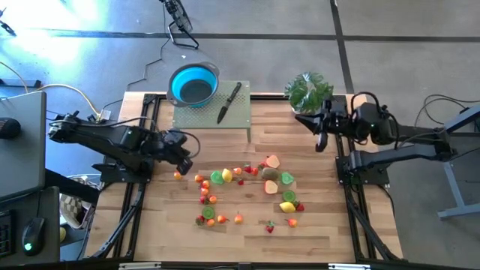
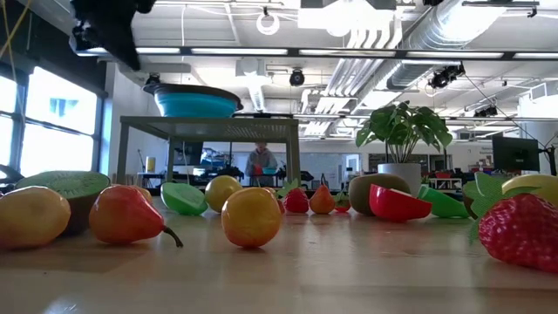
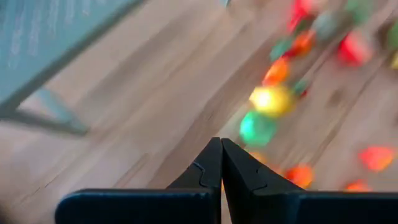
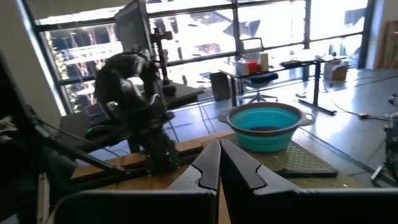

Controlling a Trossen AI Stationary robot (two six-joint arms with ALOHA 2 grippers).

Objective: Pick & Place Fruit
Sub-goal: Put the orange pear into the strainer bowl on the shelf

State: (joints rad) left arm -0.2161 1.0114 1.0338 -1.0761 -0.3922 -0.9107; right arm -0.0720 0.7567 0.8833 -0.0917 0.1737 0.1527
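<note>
Left gripper [image 1: 182,160] is pinched shut on nothing, just left of the fruit [image 1: 247,189] scattered on the table below the blue bowl [image 1: 193,84]. I'd spread it before dropping onto one piece. Right gripper [image 1: 321,140] waits shut.

left arm: dark six-joint arm, reaching in from the table's left edge, elbow bent, forearm angled toward the table's middle; left gripper [image 1: 182,162] a dark two-finger claw raised over the wood on the left side, fingers [image 3: 208,165] pressed together tip to tip with nothing between them

right arm: dark six-joint arm, folded back along the table's right edge, wrist turned left across the table; right gripper [image 1: 321,140] a dark two-finger claw raised off the table, fingers [image 4: 208,163] closed against each other, empty
</note>
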